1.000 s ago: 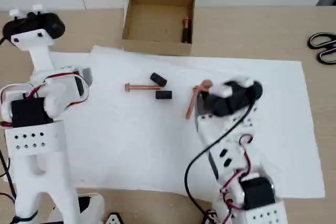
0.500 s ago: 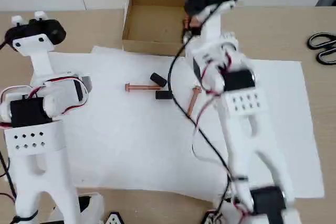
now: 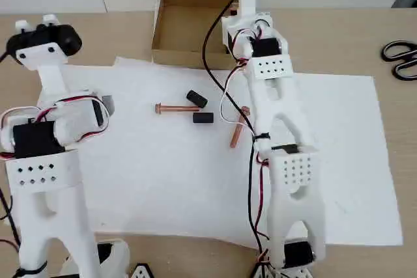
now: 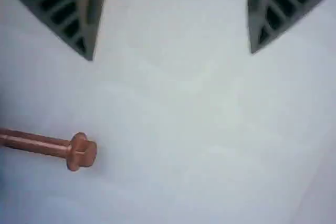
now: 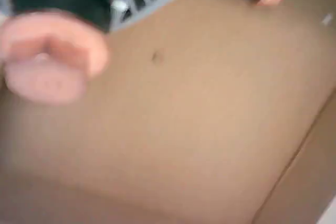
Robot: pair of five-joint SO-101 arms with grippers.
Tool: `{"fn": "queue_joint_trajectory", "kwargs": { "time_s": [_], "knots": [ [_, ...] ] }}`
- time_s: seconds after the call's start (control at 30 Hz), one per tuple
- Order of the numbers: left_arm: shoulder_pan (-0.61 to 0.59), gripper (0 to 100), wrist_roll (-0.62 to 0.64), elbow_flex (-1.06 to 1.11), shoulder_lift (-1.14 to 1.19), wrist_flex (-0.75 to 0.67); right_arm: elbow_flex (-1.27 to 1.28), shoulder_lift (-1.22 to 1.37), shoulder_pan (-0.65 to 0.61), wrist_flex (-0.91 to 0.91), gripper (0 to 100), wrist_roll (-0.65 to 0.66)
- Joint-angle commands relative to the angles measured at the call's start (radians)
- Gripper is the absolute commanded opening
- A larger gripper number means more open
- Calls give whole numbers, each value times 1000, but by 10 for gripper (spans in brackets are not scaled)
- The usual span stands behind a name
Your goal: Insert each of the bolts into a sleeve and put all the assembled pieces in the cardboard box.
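Step in hand, by my reading: delivery of one assembled piece (image 5: 47, 61) into the cardboard box (image 3: 189, 57), which stands at 12 o'clock on the table. The right arm is stretched out, with the right gripper (image 3: 233, 33) over the box's 3 o'clock side. Its wrist camera looks onto the box floor, a copper bolt head close to the lens and a dark sleeve against it. I judge the jaws clenched on that piece, though the contact itself is blurred. The left gripper (image 4: 171, 50) hangs at 9 o'clock over the white paper (image 3: 163, 180), jaws spread, grasping nothing. Loose on the paper, near centre, lies the first bolt (image 3: 176, 108). The far sleeve (image 3: 197, 99) is at 12 o'clock of its tip and the near sleeve (image 3: 202, 118) at 5 o'clock. The second bolt (image 3: 237, 133) lies at 3 o'clock of these, beside the right arm. Next move calls for releasing low over bare box floor, then lifting clear of the wall. Two bolts are not yet sleeved.
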Motion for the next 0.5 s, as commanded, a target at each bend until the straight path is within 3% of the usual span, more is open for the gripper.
{"fn": "queue_joint_trajectory", "kwargs": {
  "time_s": [0.0, 0.2, 0.47],
  "knots": [
    [-6, 184, -8, 13, -5, -21, -311, 139, -28, -5, 4, 9],
    [-3, 184, -35, 74, -6, -86, -520, 371, -76, -12, 4, 75],
    [0, 184, -38, 84, -6, -89, -549, 464, -76, -101, 9, 77]
  ]
}}
